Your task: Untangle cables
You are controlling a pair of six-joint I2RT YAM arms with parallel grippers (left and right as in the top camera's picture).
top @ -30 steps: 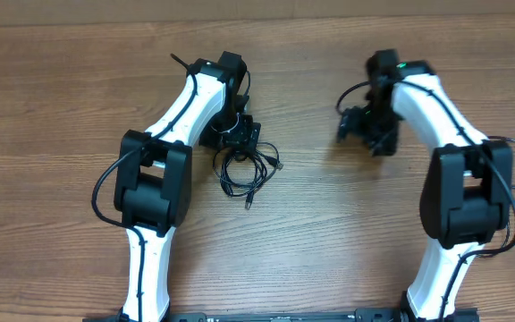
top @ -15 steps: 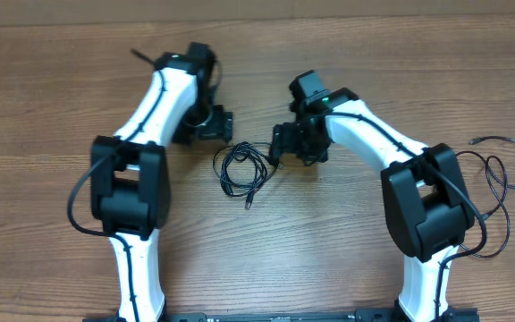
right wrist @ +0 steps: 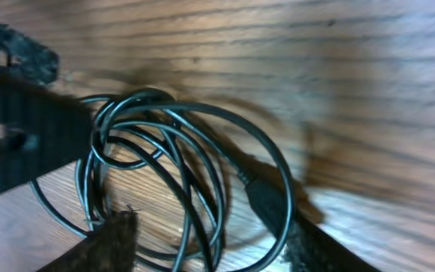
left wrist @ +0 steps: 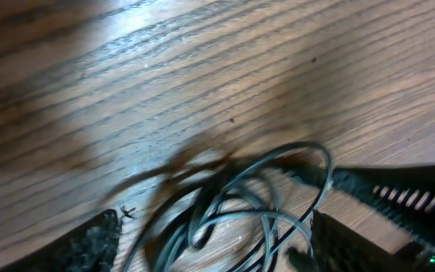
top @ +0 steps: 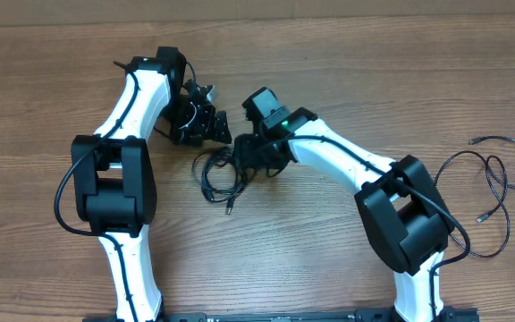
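The tangled coil (top: 220, 174) of thin black cables was found lying flat on the table (top: 329, 54), and everything else is placed from it. The right gripper (top: 250, 163) was set directly over the coil's right edge. In the right wrist view its fingertips (right wrist: 112, 242) were seen apart, with the loops and a plug (right wrist: 266, 196) lying between them and nothing clamped. The left gripper (top: 208, 125) was held just beyond the coil's far side, its jaws likewise apart, with the loops below it.

The coil was judged roughly round, with no clear long axis. One tail (top: 229, 204) trailed off its near side. The right arm was judged the nearer for a pinch. A second loose cable (top: 499, 179) was seen well apart, to the coil's right. No brand, label or writing could be read.
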